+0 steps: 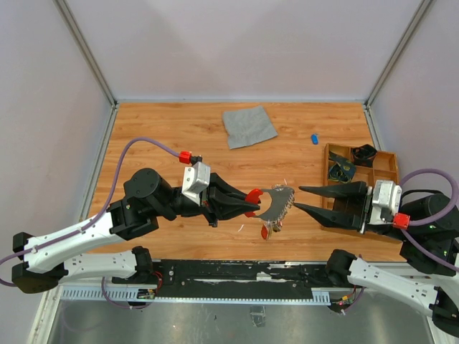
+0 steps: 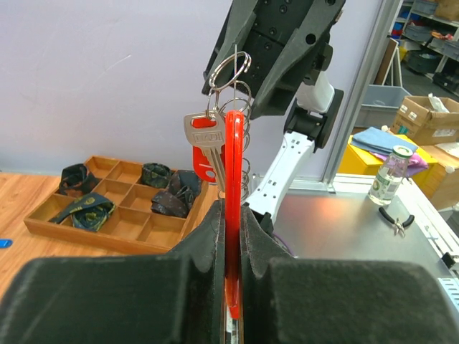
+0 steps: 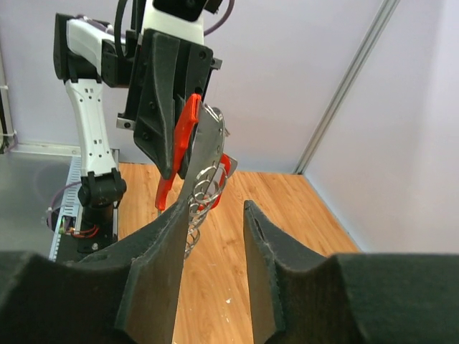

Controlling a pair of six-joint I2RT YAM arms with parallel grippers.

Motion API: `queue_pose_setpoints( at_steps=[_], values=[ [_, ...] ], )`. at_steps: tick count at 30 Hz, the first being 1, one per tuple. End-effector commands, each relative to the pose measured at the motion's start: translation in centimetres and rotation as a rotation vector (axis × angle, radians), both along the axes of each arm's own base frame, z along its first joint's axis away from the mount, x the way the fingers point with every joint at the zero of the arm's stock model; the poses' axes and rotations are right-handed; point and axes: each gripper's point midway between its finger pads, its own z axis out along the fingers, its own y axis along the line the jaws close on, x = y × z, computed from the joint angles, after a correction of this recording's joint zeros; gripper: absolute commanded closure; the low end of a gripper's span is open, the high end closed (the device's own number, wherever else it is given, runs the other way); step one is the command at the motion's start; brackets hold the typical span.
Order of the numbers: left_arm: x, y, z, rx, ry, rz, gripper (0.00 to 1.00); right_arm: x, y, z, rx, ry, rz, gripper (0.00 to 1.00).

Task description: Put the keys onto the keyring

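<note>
Above the wooden surface (image 1: 165, 136), mid-frame in the top view, the left pincer (image 1: 251, 203) is clamped on the red keyring (image 1: 253, 195). The right pincer (image 1: 297, 198) is partly open just right of it. Silvery keys (image 1: 275, 206) dangle from the ring, and a small blue object (image 1: 314, 138) lies at upper right.

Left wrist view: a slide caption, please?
Left gripper clamps the red keyring, a silvery key hanging beside it.

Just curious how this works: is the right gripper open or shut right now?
The right gripper is open: its fingers stand apart in the top view, and its wrist view shows part of the keyring and the table between them.
</note>
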Motion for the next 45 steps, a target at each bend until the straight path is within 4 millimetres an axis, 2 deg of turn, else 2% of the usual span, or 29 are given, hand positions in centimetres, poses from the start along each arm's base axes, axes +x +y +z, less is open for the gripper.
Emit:
queue_pose_setpoints(
  at_steps=[1, 9, 17, 34, 45],
  values=[
    [-0.6, 0.9, 3.5, -0.092, -0.04, -0.012, 1.0, 0.8, -0.3, -0.8, -0.023, -0.026, -0.049, 0.62],
    [-0.5, 0.9, 3.5, -0.094, -0.04, -0.01, 0.99, 1.2, 0.1, -1.0, -0.029, -0.019, -0.055, 0.64],
    [-0.4, 0.9, 3.3, -0.093, -0.036, -0.003, 1.0, 1.2, 0.2, -0.2, -0.003, -0.021, -0.052, 0.66],
    [0.2, 0.5, 3.1, -0.078, -0.03, 0.021, 0.99, 0.8, 0.8, -0.2, 0.001, -0.007, -0.016, 0.59],
    [0.3, 0.4, 2.9, -0.068, -0.027, 0.025, 1.0, 0.5, 0.6, 0.2, 0.017, -0.011, -0.006, 0.73]
  ],
)
